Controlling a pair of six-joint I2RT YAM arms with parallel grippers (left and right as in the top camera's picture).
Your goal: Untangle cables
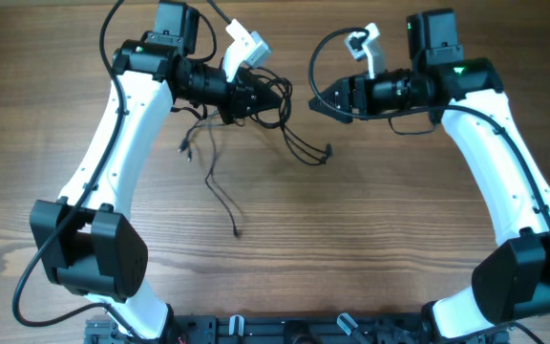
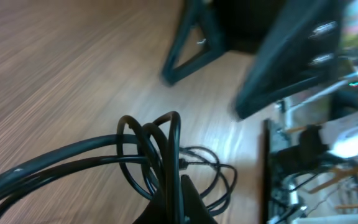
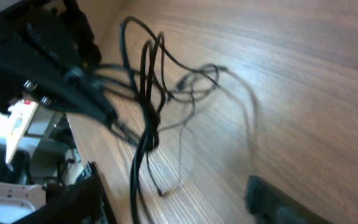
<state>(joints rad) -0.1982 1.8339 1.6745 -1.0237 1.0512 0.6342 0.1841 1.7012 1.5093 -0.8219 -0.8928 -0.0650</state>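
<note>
At this moment, the nearest part of the cables [image 3: 146,124] was one loose strand [image 1: 223,203], trailing over the worktop [image 1: 370,248] from the left hand [image 1: 264,96] toward the arm bases, with its tip well apart from that hand. Closer to the left hand, a few small plug ends [image 1: 185,146] lay on the wood on its outer side. Another thin run of cord [image 1: 304,148] reached out on its inner side. At the left hand itself, your fingers were closed on the tangle, and several loops [image 2: 166,140] stood up bunched at the pinch, lifted off the wood. Just past the left hand, facing it tip to tip, your right hand [image 1: 315,101] stood near the loops without touching them. That hand was open, though I could not tell from these views whether it was starting to close. Motion blur softened both wrist views.
</note>
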